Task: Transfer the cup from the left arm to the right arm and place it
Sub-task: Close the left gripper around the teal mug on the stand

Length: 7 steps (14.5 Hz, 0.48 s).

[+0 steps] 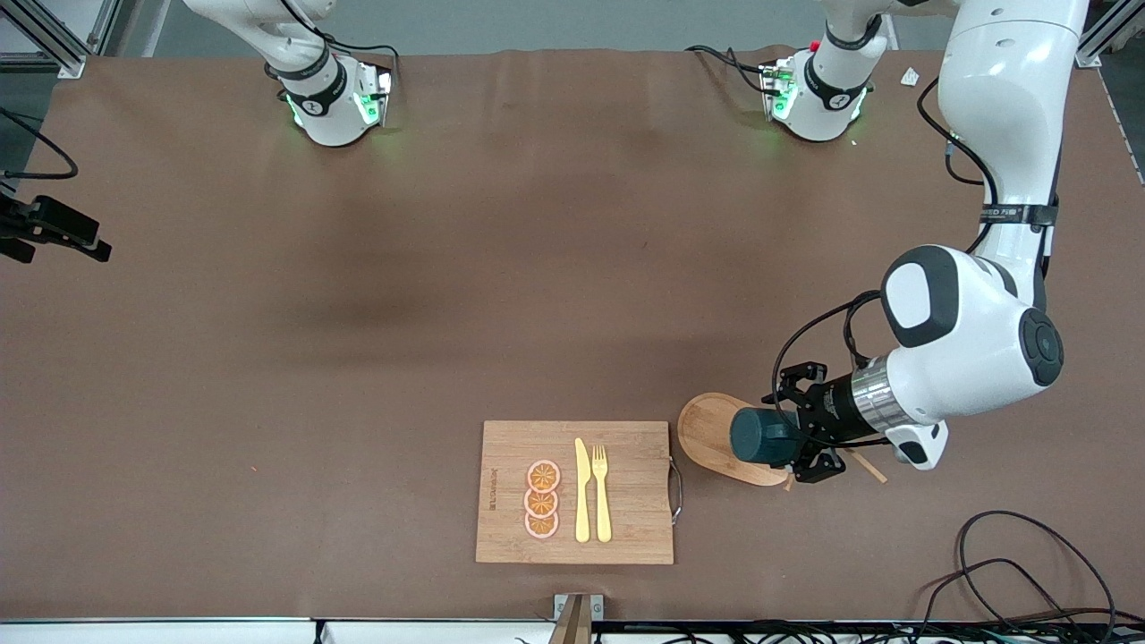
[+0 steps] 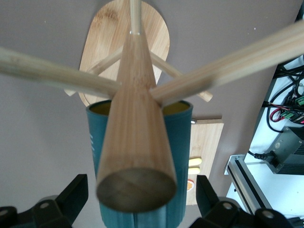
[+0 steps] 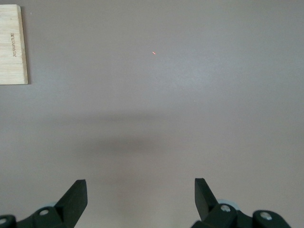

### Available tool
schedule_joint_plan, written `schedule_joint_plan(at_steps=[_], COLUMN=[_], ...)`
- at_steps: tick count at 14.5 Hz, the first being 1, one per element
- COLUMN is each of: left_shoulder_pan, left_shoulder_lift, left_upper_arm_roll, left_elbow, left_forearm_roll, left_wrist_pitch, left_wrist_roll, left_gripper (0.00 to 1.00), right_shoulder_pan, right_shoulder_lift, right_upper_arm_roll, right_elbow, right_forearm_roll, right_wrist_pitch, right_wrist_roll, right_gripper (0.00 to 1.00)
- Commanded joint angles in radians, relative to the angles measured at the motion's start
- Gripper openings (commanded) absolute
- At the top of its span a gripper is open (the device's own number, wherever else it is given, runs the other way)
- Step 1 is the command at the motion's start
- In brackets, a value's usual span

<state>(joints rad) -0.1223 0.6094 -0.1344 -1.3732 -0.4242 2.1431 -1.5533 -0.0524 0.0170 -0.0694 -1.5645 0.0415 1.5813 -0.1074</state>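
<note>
I am straddling the cup (image 2: 140, 156) on its wooden rack (image 1: 716, 434) with my open left hand (image 1: 809, 429), apparently untouched; my right hand (image 3: 140, 197) is waiting open.

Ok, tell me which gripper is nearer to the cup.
Left. The left gripper has its open fingers either side of the cup, which hangs on the wooden rack. The right gripper hangs open over bare table, apart from it.

Matt ribbed cup (image 1: 762, 436); wooden board (image 1: 626, 447); matt table (image 1: 358, 313).
</note>
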Motion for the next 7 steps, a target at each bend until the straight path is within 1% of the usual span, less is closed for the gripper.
schedule_joint_plan(at_steps=[1, 5, 6, 7], left_shoulder_pan=[-0.007, -0.007, -0.008, -0.007], left_shoulder_lift=[0.018, 0.023, 0.024, 0.027], left_upper_arm_roll=[0.006, 0.006, 0.006, 0.006], left_elbow=[0.02, 0.02, 0.022, 0.022], left_forearm_roll=[0.025, 0.025, 0.025, 0.025], left_wrist_pitch=[0.003, 0.003, 0.003, 0.003], left_wrist_roll=[0.001, 0.004, 0.004, 0.004], left_gripper=[1.0, 0.99, 0.96, 0.9], right_shoulder_pan=[-0.003, -0.004, -0.004, -0.004], right_shoulder_lift=[-0.016, -0.016, -0.016, -0.016], right_upper_arm_roll=[0.005, 0.003, 0.005, 0.005], right_elbow=[-0.005, -0.005, -0.005, -0.005], right_forearm_roll=[-0.006, -0.006, -0.006, -0.006], right_wrist_pitch=[-0.007, -0.007, -0.007, -0.007], right_wrist_roll=[-0.008, -0.009, -0.009, -0.009], right_gripper=[1.0, 1.0, 1.0, 1.0])
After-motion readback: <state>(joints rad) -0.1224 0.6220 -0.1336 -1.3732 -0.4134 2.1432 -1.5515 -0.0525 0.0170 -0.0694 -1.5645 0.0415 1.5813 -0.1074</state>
